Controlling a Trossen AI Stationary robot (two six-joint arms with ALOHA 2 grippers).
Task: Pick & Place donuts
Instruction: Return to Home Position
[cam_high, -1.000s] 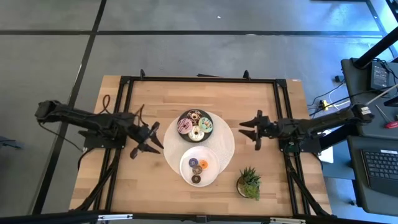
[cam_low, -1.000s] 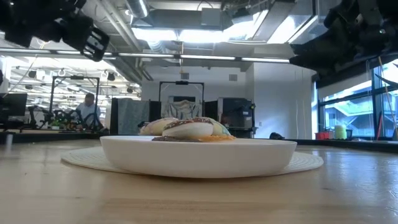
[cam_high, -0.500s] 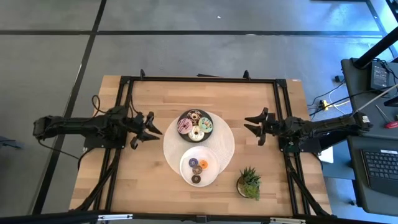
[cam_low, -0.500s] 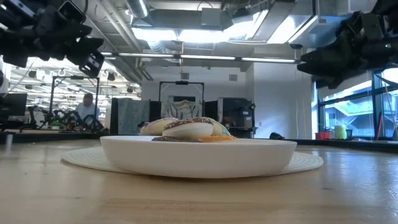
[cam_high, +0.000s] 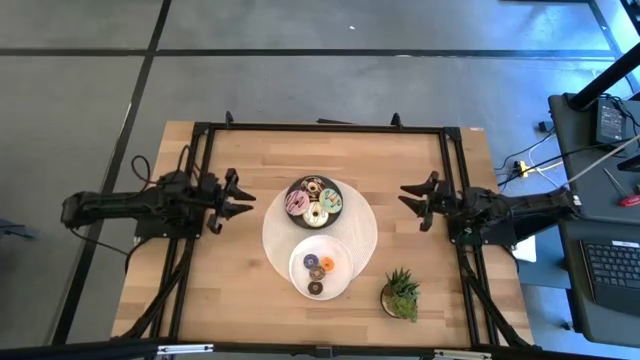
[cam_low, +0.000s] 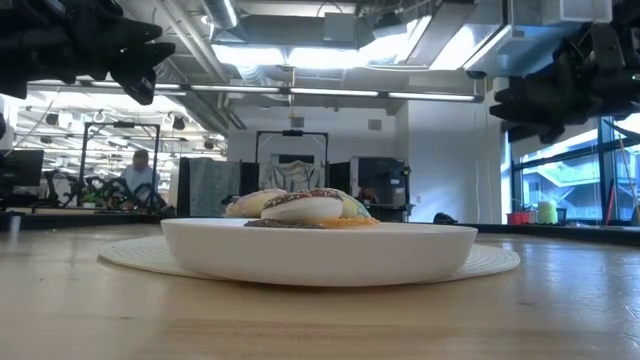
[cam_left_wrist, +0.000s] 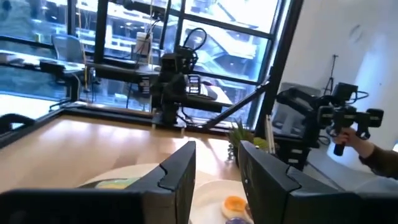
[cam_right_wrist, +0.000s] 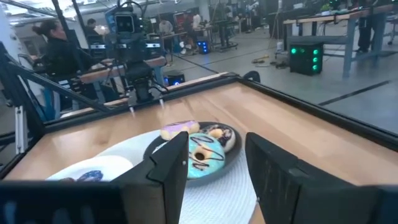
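Both arms have drawn back from the plates since a second ago. The left gripper (cam_high: 240, 194) has moved toward the far side of the desk (cam_high: 230, 290) and turned to point level across it. The right gripper (cam_high: 408, 198) has slid a little farther toward the right edge. Each gripper is spread open and holds nothing, hanging above bare wood well apart from the plates.

Seen from above, a round pale mat (cam_high: 365, 235) lies at the middle of the desk with two plates on it. Four big donuts (cam_high: 317, 214), iced brown, pink, white and green, fill the grey plate (cam_high: 291, 190) at the far side, packed close together. Four minis (cam_high: 327, 264), purple, orange, brown and dark brown, lie close together on the white plate (cam_high: 338, 280) nearer the camera side. A small plant (cam_high: 400, 295) stands off the mat, near the right front corner.

Every donut appears plated, so the sorting looks finished and only the return to rest remains.

These toy rings are probably light and fairly stiff, and their glossy icing may be slippery. The likeliest safe hold is a pinch across one side of the ring, one finger in the hole. On the crowded grey plate, a finger could easily nudge a neighbouring donut.
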